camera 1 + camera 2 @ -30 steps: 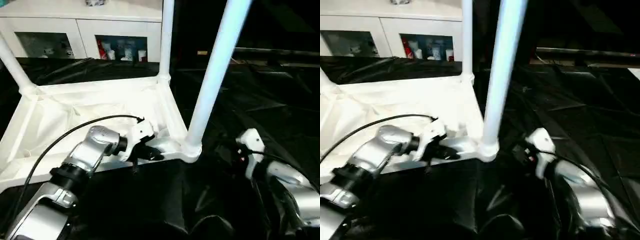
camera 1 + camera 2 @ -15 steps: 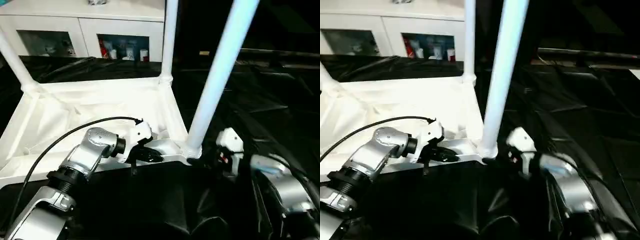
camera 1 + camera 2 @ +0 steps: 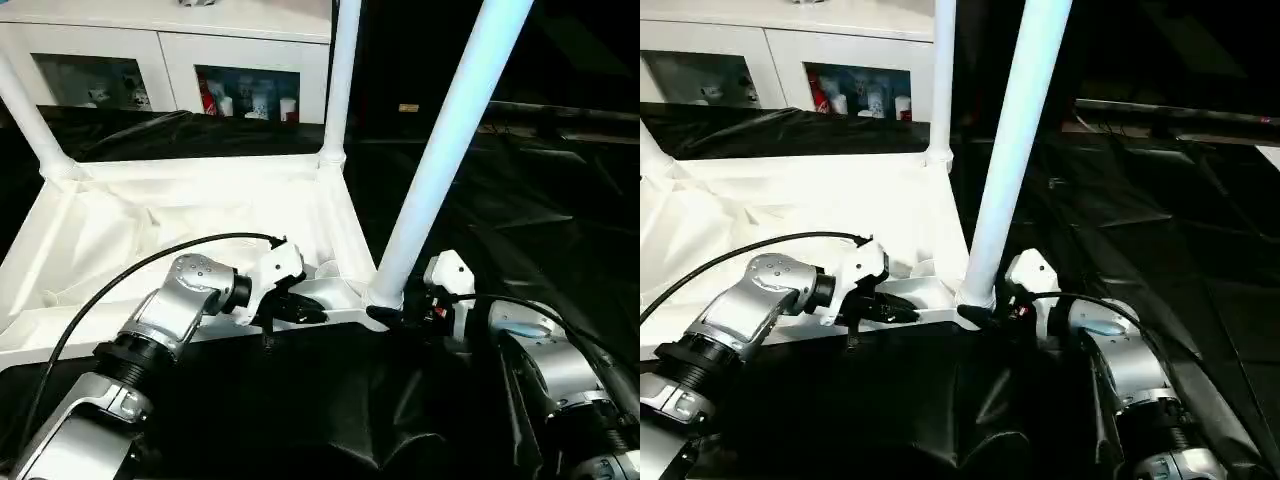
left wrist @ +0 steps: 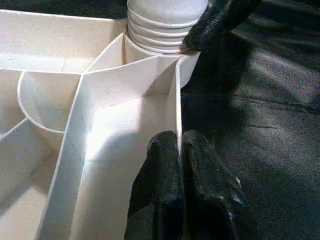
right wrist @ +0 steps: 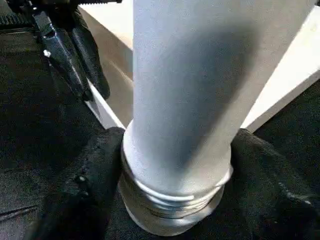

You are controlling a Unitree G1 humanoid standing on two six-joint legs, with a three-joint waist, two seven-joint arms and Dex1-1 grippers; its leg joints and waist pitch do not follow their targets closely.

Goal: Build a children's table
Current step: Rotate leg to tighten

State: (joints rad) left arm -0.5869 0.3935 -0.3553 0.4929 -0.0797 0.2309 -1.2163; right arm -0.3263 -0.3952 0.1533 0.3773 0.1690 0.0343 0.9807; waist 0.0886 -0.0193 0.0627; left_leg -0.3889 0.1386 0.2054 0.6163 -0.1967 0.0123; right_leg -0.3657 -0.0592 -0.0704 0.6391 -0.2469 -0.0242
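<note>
1. Left eye view shows the white tabletop (image 3: 150, 230) lying upside down on a black sheet (image 3: 560, 230), its ribbed underside facing up.
2. Three legs stand upright in its corner sockets: the near leg (image 3: 440, 150) at the corner closest to the robot's right, the far leg (image 3: 340, 80) behind it, and another leg (image 3: 30, 125) at the far left corner.
3. Left gripper (image 4: 180, 150) has its jaws pinched nearly together on the thin side wall of the tabletop, just beside the near leg's socket.
4. Right gripper (image 5: 175, 165) has its jaws spread wide around the ringed base of the near leg, one black finger (image 5: 85, 185) on each side, right where the leg meets its socket.
5. White cabinet (image 3: 160, 50) with glass doors stands behind the work.
</note>
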